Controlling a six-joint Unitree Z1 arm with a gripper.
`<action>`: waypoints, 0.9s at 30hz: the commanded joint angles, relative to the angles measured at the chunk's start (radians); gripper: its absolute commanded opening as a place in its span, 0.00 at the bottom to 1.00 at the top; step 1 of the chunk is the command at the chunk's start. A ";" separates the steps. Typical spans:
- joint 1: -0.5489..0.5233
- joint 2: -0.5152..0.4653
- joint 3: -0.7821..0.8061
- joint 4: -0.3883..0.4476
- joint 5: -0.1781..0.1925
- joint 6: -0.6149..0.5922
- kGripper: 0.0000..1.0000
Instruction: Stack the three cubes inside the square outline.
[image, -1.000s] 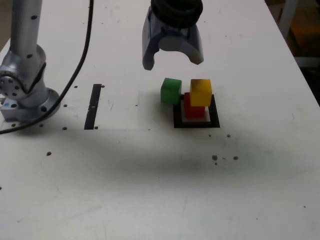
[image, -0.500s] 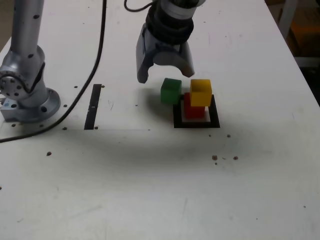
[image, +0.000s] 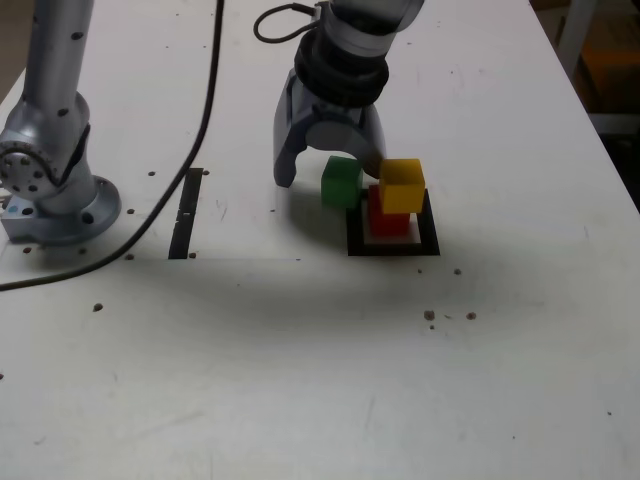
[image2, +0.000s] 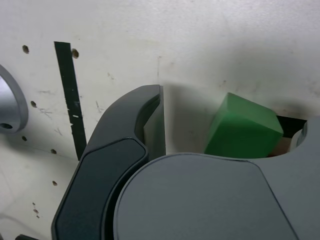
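White perforated tabletop (image: 300, 380) with dark specks; white frame (image: 585, 40) beyond its corner.

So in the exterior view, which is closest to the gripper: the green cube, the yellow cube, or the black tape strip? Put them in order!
From the gripper:
1. Green cube: right between the open jaws, on the table beside the square outline.
2. Yellow cube: just to the exterior view's right, on top of the red cube in the outline.
3. Black tape strip: farthest, off to the exterior view's left.
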 joint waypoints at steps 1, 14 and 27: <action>0.000 0.010 -0.007 -0.004 0.000 0.003 1.00; 0.000 0.045 -0.012 -0.023 0.025 -0.002 1.00; 0.003 0.056 -0.008 -0.023 0.016 -0.021 0.95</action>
